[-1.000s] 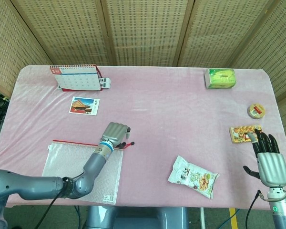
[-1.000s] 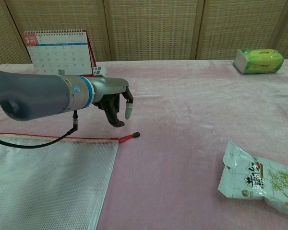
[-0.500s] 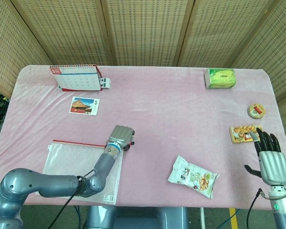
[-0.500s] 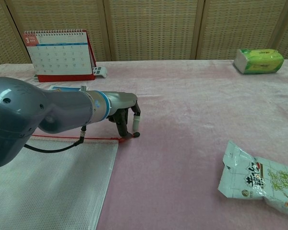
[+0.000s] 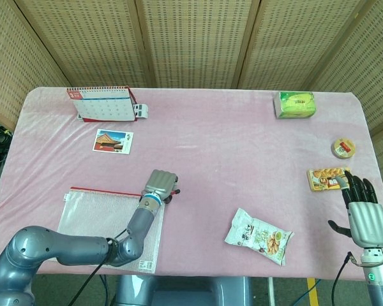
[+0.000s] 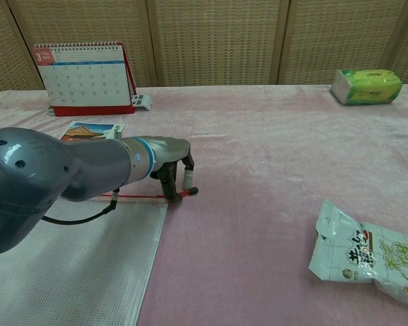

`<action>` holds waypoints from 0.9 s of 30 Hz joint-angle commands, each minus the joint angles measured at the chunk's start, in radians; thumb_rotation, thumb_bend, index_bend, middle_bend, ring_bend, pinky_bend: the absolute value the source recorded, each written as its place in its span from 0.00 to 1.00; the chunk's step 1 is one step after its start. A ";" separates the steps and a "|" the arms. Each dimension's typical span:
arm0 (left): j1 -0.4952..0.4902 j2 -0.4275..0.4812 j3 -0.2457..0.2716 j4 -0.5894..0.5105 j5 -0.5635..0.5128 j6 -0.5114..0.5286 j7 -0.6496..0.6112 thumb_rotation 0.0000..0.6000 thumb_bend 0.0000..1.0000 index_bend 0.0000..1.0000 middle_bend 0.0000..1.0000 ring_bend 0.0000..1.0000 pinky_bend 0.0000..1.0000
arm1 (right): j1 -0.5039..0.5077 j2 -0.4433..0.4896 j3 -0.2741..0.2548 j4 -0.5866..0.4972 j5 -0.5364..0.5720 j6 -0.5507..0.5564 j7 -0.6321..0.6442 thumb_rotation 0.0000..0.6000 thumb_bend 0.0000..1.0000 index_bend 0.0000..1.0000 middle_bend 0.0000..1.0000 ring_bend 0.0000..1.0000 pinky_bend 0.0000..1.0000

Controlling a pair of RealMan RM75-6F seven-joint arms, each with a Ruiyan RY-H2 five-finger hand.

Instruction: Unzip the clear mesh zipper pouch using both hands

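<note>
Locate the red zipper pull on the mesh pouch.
The red zipper pull lies at the pouch's top right corner, under the left hand's fingers, left of the snack bag.

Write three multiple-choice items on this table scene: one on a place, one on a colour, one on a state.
1. Where is the left hand?
A. At the zipper pull end of the pouch
B. On the calendar
C. Beside the snack bag

2. What colour is the zipper on the mesh pouch?
A. Blue
B. Red
C. Green

3. How is the right hand?
A. Holding the tissue pack
B. Pressing on the pouch
C. Open, holding nothing

Answers: 1 A, its fingers come down at the red pull; 2 B, a red strip runs along the pouch's top edge; 3 C, its fingers are spread at the table's right edge.
</note>
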 commanded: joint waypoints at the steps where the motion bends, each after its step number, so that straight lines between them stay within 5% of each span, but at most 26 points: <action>1: 0.001 -0.004 0.002 0.007 0.001 -0.001 -0.001 1.00 0.37 0.47 0.99 0.87 0.99 | 0.000 0.000 0.000 -0.001 0.000 0.001 -0.001 1.00 0.00 0.00 0.00 0.00 0.00; 18: 0.002 -0.021 0.007 0.016 0.012 0.007 0.007 1.00 0.48 0.57 0.99 0.87 0.99 | -0.001 0.005 -0.001 -0.004 0.000 0.005 0.009 1.00 0.00 0.00 0.00 0.00 0.00; 27: 0.003 -0.012 -0.002 -0.001 0.017 0.021 0.011 1.00 0.62 0.67 0.99 0.87 0.99 | 0.000 0.006 -0.003 -0.004 -0.002 0.005 0.012 1.00 0.00 0.00 0.00 0.00 0.00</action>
